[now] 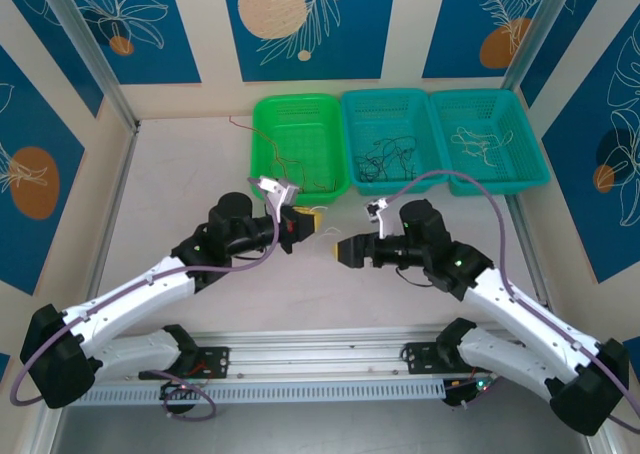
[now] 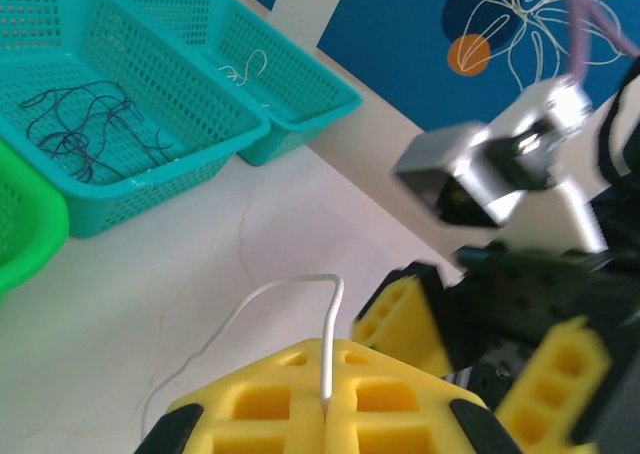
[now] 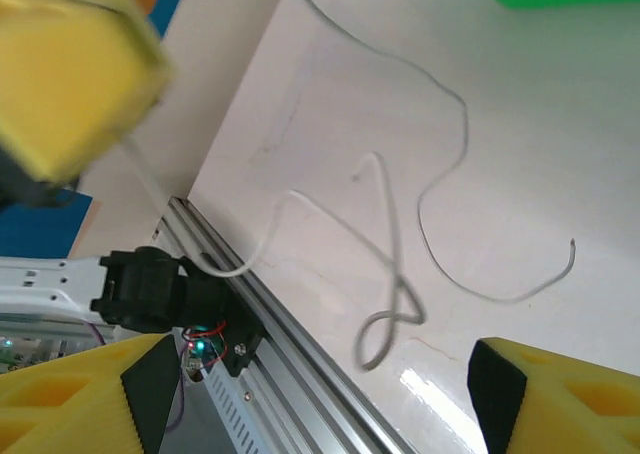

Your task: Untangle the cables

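Step in hand, as judged: one whitish cable (image 2: 333,334) is singled out and held up between the two arms, above the bench (image 1: 180,204) in front of the baskets, so a sorting or straightening pass is likely under way. The left claw (image 2: 325,404) is fully closed, with the whitish cable pinched between its yellow tips; the strand rises from the pinch, bends over and trails down toward the bench. The right claw (image 3: 320,394) is spread wide and nothing is held or touched by it. It is pointed at the left claw from just beside, and in its wrist view the hanging strand is seen ahead with a small loop low down; whether a second thin strand lies on the bench or that is a shadow cannot be told. Other cables are already parted by colour: red-orange in the green basket (image 1: 295,101), dark in the middle basket (image 1: 385,94), whitish in the right basket (image 1: 480,95). Next move, as judged: the loose part is to be taken by the right claw and the loop pulled out, or the strand carried to the right basket.
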`<state>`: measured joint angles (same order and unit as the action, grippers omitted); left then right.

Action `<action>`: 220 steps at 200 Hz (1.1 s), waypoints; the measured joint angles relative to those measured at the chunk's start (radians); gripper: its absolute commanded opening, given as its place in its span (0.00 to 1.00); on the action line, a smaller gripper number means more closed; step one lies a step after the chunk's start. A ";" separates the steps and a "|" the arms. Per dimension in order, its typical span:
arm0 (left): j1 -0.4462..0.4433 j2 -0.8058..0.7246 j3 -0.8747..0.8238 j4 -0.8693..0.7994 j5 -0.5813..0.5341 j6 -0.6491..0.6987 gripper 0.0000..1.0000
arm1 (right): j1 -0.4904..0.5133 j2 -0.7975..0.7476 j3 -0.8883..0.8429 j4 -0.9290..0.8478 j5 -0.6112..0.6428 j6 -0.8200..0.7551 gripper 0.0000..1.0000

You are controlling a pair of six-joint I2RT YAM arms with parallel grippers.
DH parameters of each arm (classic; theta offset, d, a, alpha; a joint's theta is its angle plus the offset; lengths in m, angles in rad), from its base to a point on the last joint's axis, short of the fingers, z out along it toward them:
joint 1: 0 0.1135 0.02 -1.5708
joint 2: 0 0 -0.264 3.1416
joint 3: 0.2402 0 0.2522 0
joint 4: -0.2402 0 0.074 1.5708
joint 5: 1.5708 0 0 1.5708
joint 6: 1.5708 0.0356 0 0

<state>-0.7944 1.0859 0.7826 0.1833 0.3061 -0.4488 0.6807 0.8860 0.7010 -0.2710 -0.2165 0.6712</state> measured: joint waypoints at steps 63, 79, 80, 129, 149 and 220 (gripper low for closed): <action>0.000 -0.006 0.000 0.012 0.016 -0.022 0.00 | 0.011 0.064 -0.043 0.200 0.036 0.102 0.08; 0.000 -0.019 -0.003 0.012 0.015 -0.025 0.07 | 0.012 0.054 -0.048 0.210 0.040 0.108 0.00; 0.000 -0.020 -0.003 0.012 0.015 -0.026 0.08 | 0.012 0.053 -0.048 0.210 0.041 0.106 0.00; 0.000 -0.099 -0.039 0.010 0.002 -0.029 0.68 | -0.011 -0.111 -0.061 0.185 0.120 0.154 0.00; 0.000 -0.142 -0.055 0.011 0.000 -0.026 0.74 | -0.057 -0.173 -0.054 0.151 0.146 0.186 0.00; 0.000 -0.246 -0.122 0.011 0.061 0.011 0.80 | -0.285 -0.250 0.156 0.003 0.174 0.190 0.00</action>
<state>-0.7944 0.8398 0.6601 0.1947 0.3668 -0.4381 0.3954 0.6357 0.8566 -0.2680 -0.0422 0.8616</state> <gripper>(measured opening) 0.797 0.056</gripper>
